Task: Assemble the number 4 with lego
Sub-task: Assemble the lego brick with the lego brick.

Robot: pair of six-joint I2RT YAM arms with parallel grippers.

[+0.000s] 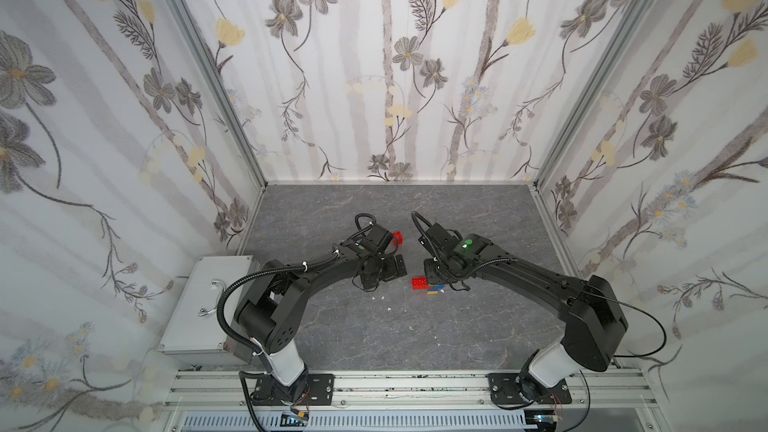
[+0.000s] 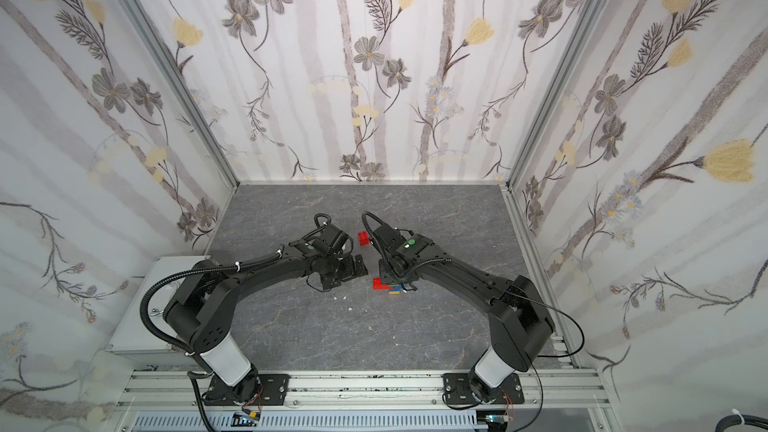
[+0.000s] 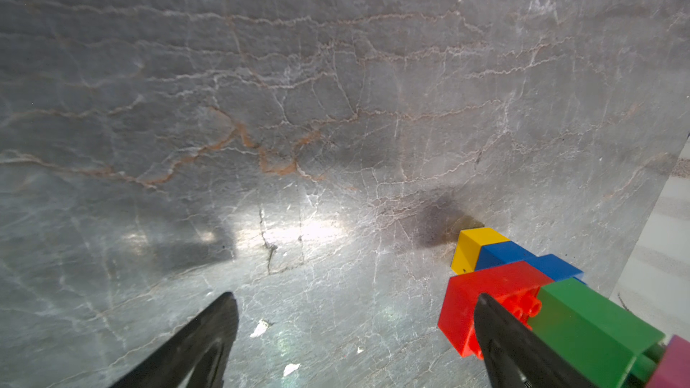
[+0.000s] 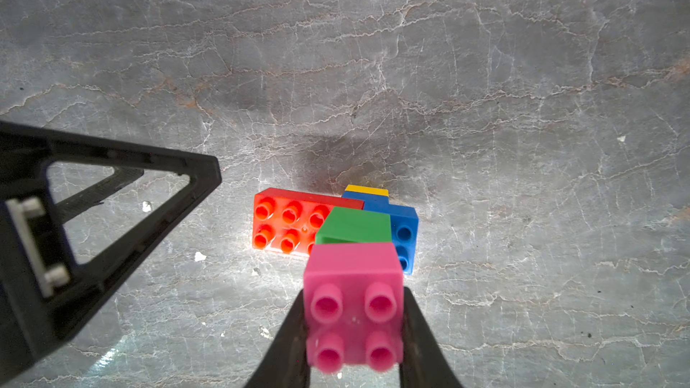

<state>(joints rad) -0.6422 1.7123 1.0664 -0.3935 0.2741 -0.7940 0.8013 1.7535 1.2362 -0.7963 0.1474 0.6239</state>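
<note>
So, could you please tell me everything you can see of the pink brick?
The pink brick is a small, square block of glossy plastic with four round, hollow studs in a two-by-two grid facing the right wrist camera. The right gripper is shut on it, its black fingers pressing opposite sides. Its far face joins the green brick, so it forms the end of the multicoloured column, held above the grey marbled table.

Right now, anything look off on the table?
White flecks lie scattered on the tabletop near the brick figure, like debris. One small red brick lies apart, beside the left arm, not joined to the figure the right end effector grips.
</note>
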